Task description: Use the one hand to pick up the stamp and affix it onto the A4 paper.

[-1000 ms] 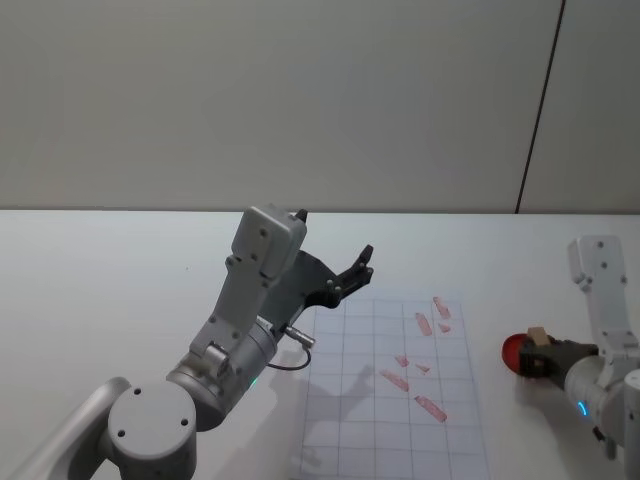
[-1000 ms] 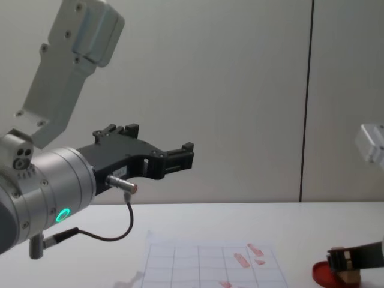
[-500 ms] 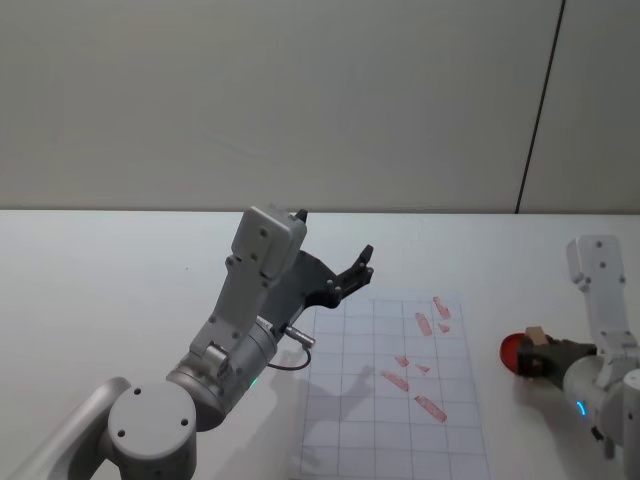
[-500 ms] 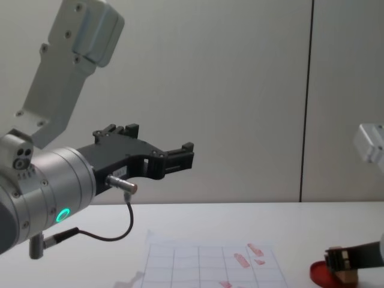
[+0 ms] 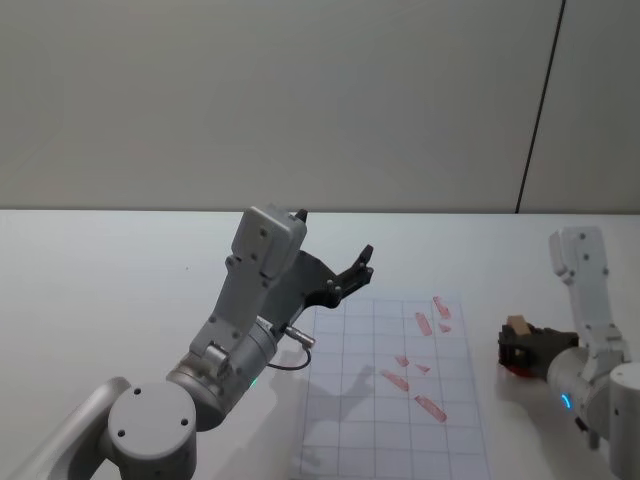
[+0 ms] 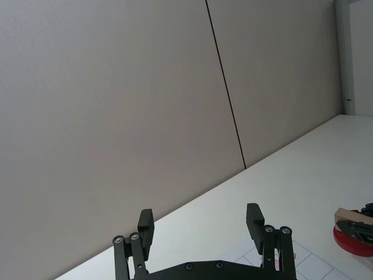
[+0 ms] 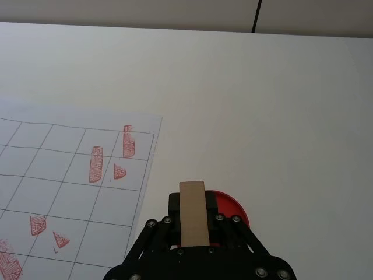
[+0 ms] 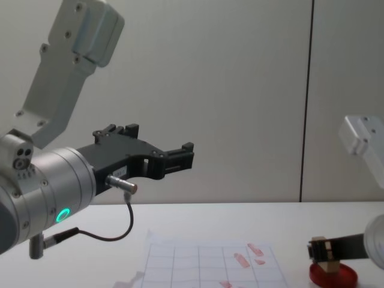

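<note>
Well, the stamp (image 5: 517, 324) sits pinched upright between the two black fingers of the right gripper (image 5: 515, 345), out past the right edge of the A4 paper (image 5: 345, 420). From the right wrist view the tan block (image 7: 192, 213) stands tall between the jaws, its plain top end poking above them, and the fingers press snugly against both of its sides. Right under it lies the round red ink pad (image 8: 339, 276). From the chest view the block's lower end hangs low over the pad's left part, and I cannot tell whether they touch or are a hair apart. The pad is just beside the sheet without overlapping it.

The gridded paper lies flat on the white table (image 5: 100, 270) and carries several red stamp marks (image 5: 430, 408) toward its right half.

Over on the other side, the left gripper (image 5: 360, 265) hangs in the air above the sheet's far left corner, pointing away from the robot, its fingers spread wide with nothing between them. A green ring (image 8: 62, 215) glows on that arm, a blue one (image 5: 563, 401) on the right arm.
</note>
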